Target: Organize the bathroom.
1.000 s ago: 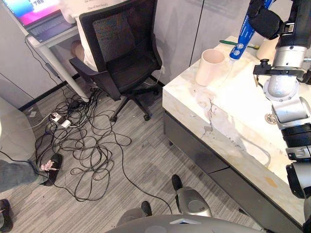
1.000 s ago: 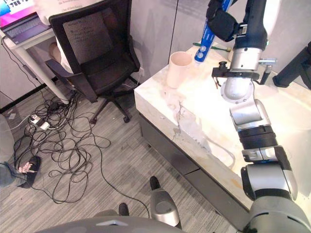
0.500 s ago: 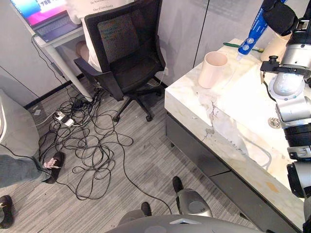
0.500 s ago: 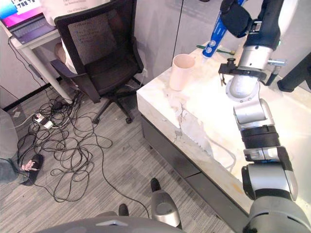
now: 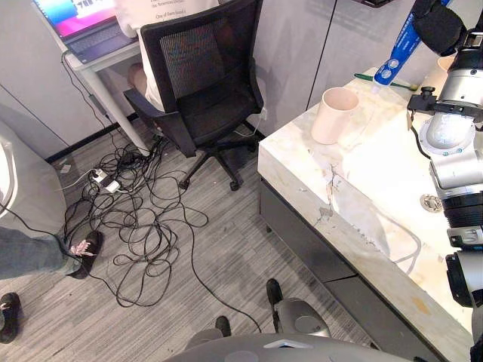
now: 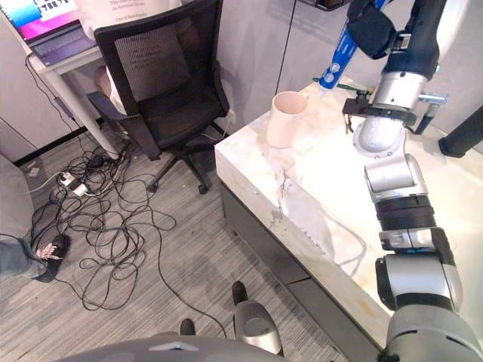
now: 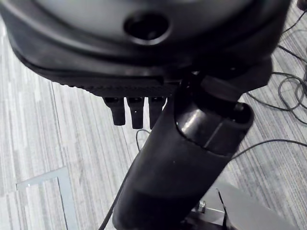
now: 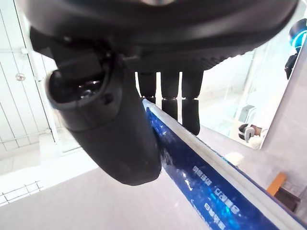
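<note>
Left eye view: nearest, grey wood-look floor (image 5: 226, 249) with a tangle of black cables (image 5: 143, 226) and a power strip (image 5: 106, 183) among them. At the left edge, a person's leg and sandalled foot (image 5: 79, 253). Further back stands a black mesh office chair (image 5: 200, 83) with a person seated in it, mostly hidden by the backrest. Behind the chair is a white desk (image 5: 102, 75) carrying an open laptop (image 5: 83, 23).

To the right, a marble-pattern counter (image 5: 362, 188) over a dark cabinet front; its near corner juts toward the chair. A sink drain (image 5: 432, 202) shows in the counter's basin, partly behind the right arm. Near the counter's far left corner a cream cup (image 5: 334, 115) stands upright, mouth up. Behind it a green toothbrush (image 5: 377, 78) lies flat along the back edge, against grey wall panels.

The right hand (image 6: 370, 30) is raised above the far end of the counter, fingers and thumb curled round a blue toothpaste tube (image 6: 337, 59). The tube is held in the air, clear of the counter, above and beyond the cup. Its long axis is tilted: white cap end down and toward the cup, other end up inside the hand.

Left wrist view: left hand (image 7: 182, 158) over the floor, fingers straight, holding nothing.
</note>
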Controlling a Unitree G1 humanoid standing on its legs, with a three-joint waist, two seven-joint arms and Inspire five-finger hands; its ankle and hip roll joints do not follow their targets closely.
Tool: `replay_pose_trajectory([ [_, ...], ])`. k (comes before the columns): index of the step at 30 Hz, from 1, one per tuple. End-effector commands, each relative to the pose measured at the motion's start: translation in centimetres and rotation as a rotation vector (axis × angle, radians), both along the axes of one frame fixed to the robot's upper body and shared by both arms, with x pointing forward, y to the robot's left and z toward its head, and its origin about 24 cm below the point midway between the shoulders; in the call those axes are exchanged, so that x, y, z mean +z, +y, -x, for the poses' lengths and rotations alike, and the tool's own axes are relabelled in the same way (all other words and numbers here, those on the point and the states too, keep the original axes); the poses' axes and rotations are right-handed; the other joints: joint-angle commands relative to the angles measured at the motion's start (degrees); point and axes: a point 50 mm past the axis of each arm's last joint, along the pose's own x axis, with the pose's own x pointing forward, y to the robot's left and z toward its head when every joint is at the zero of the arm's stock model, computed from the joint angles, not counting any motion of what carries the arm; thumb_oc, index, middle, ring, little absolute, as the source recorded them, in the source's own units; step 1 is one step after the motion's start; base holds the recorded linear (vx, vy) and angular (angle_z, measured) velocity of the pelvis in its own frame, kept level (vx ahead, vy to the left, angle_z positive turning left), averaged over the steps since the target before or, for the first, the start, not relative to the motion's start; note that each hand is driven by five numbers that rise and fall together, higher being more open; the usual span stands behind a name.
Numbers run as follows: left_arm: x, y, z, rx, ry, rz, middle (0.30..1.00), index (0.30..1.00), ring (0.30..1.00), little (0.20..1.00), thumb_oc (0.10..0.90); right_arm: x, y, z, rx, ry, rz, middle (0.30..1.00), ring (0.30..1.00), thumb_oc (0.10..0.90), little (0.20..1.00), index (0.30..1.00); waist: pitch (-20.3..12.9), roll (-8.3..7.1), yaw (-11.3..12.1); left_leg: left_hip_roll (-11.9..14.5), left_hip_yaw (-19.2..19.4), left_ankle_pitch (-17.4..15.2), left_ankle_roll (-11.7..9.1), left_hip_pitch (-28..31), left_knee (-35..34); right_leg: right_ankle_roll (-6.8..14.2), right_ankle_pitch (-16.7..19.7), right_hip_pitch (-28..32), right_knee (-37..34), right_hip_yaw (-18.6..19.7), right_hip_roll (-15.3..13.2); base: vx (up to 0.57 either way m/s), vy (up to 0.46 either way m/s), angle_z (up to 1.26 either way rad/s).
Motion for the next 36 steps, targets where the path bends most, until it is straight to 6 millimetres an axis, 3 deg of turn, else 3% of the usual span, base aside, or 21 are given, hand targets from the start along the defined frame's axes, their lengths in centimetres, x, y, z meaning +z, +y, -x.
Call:
replay_pose_trajectory([
  [1, 0.4, 0.9, -3.3, 0.097, -0.134, 0.008, 0.9, 0.9, 0.9, 0.9, 0.8, 4.8, -0.3, 1.2, 0.024, -0.234, -0.102, 0.3, 0.3, 0.4, 0.3, 0.3, -5.6, -2.74, 0.5, 2.8, 4.4, -2.5, 0.1, 1.9, 6.7, 3.6, -5.7, 1.4, 1.3, 4.8, -0.7, 0.04, -0.013, 0.05],
  [13, 0.3, 0.9, -2.8, 0.077, -0.134, 0.021, 0.9, 0.9, 0.9, 0.9, 0.8, 3.5, 0.0, 0.6, 0.031, -0.218, -0.128, 0.3, 0.3, 0.4, 0.3, 0.3, -5.0, -2.06, 0.5, 3.6, 3.2, -1.0, -0.7, 1.6, 7.1, 3.0, -6.7, 0.8, 3.1, 4.1, -0.4, 0.03, 0.007, 0.04],
  [36, 0.1, 0.0, -3.2, 0.102, -0.14, 0.029, 0.9, 0.9, 0.9, 0.9, 0.8, 1.2, 0.6, 0.0, 0.074, -0.152, -0.169, 0.3, 0.3, 0.4, 0.3, 0.3, -3.4, -2.24, -0.2, 3.5, 3.3, -2.2, -0.2, 0.3, 8.5, 3.0, -7.4, -0.4, 4.9, 4.9, -0.3, 0.01, 0.007, 0.0],
])
